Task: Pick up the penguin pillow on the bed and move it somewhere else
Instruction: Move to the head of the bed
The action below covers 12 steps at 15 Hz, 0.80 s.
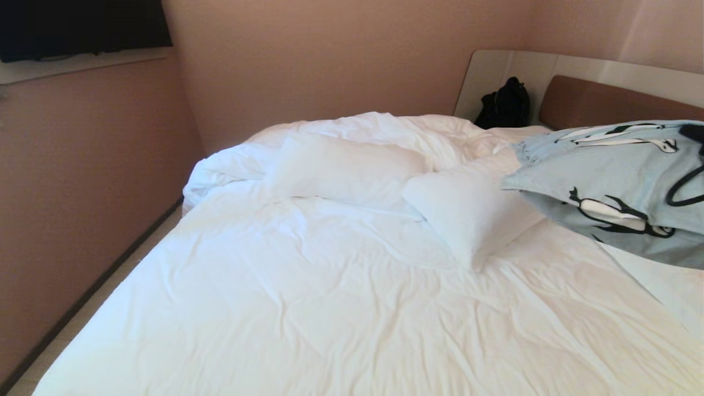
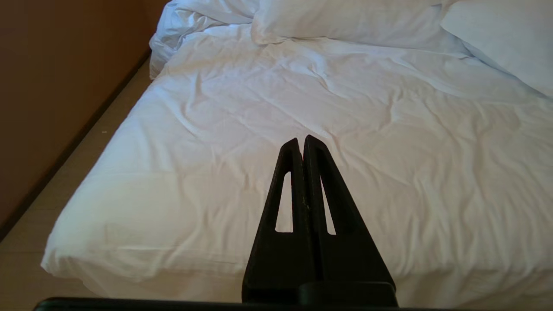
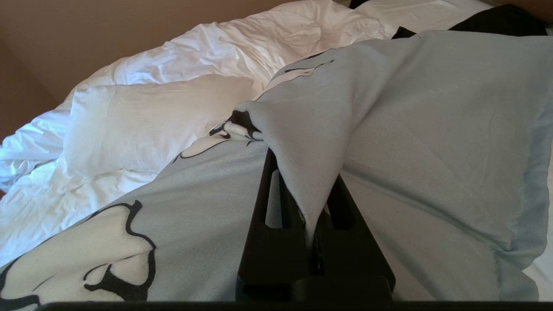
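right gripper (image 3: 309, 203): jaws clamped on a thin fabric fold of the penguin pillow (image 1: 616, 187), aloft over the bed (image 1: 308, 308) near its headboard-side right edge | left gripper (image 2: 302, 144): jaws closed, empty, at foot edge | risk: fold slips, pillow drops onto the white pillows (image 1: 462, 214)

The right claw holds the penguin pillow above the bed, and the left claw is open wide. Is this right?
Not quite. The left claw is shut, its fingers pressed together, as the left wrist view shows. The right claw does hold the penguin pillow above the bed.
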### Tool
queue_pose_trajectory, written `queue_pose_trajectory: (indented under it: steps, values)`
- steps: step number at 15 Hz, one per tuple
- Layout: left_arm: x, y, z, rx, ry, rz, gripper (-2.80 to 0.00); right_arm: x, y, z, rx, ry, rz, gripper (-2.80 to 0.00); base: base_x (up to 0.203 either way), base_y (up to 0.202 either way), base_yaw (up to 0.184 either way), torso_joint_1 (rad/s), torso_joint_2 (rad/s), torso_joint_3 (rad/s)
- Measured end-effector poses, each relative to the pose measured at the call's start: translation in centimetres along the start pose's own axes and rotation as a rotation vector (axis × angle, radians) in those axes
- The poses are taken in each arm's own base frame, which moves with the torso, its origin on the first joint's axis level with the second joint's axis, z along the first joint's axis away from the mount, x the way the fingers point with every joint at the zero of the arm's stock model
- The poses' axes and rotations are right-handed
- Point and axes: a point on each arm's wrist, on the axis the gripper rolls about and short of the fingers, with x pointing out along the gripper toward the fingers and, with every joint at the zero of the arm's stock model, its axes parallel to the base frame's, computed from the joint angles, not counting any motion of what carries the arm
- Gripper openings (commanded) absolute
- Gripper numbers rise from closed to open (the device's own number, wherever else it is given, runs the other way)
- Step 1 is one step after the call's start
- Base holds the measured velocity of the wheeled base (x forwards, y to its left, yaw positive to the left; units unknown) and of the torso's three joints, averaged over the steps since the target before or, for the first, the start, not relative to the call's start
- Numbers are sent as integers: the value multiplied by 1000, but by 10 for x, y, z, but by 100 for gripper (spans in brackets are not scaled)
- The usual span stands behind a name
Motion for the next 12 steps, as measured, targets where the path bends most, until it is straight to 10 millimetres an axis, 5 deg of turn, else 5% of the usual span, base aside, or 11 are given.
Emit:
queue_pose_trajectory:
  steps: [12]
  values:
    - [0, 0, 0, -1, 0, 0, -280, -2, -63, 1, 17, 61, 96, -280, 0, -195, 1, 3, 3, 1]
